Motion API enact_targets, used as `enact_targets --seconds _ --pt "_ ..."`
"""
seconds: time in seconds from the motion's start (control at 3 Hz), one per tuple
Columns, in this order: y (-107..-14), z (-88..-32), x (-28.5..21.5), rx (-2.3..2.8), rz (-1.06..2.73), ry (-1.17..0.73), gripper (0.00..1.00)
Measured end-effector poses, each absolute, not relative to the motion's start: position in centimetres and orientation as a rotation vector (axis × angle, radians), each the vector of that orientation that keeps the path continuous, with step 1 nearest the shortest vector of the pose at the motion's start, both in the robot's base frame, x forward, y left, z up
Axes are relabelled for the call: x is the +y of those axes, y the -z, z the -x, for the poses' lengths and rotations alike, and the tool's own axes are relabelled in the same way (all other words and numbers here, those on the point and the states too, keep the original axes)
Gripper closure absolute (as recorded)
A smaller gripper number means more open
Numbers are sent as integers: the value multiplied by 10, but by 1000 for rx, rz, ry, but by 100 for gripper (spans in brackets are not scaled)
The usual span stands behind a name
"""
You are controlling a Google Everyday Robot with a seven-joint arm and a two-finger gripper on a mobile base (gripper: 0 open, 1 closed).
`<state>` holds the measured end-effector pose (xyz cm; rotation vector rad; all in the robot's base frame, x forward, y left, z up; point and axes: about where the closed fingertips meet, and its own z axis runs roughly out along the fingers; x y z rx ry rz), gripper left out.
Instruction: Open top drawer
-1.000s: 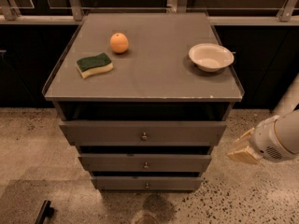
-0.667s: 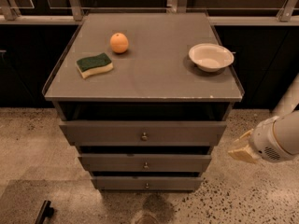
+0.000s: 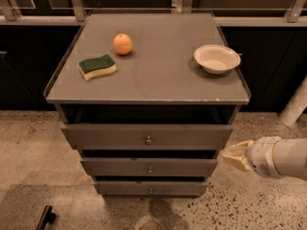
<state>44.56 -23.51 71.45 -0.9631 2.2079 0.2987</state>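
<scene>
**Speckled floor, grey cabinet: approach step**

Terrazzo flooring surrounds a grey metal cabinet (image 3: 158, 83). Its widest grey top drawer (image 3: 105, 137) carries a small round silver knob (image 3: 148, 140) at centre. The robot's cream-tipped gripper (image 3: 236, 156) hangs right of that knob, slightly lower and well apart from it. Whether it is open or closed cannot be told. Next it likely needs to move left, level with the knob, and grasp it.

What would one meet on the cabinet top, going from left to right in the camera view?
Left to right: green-and-yellow sponge → round orange fruit → white round bowl; the claw is further right, low beside the grey metal top drawer.
</scene>
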Motion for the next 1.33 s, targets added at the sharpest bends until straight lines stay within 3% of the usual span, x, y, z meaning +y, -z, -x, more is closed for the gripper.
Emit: enact_targets --seconds 0.67,1.33 --pt "-705 -524 -233 2021 803 -273 100" --pt "-694 -535 -236 2033 766 -273 100"
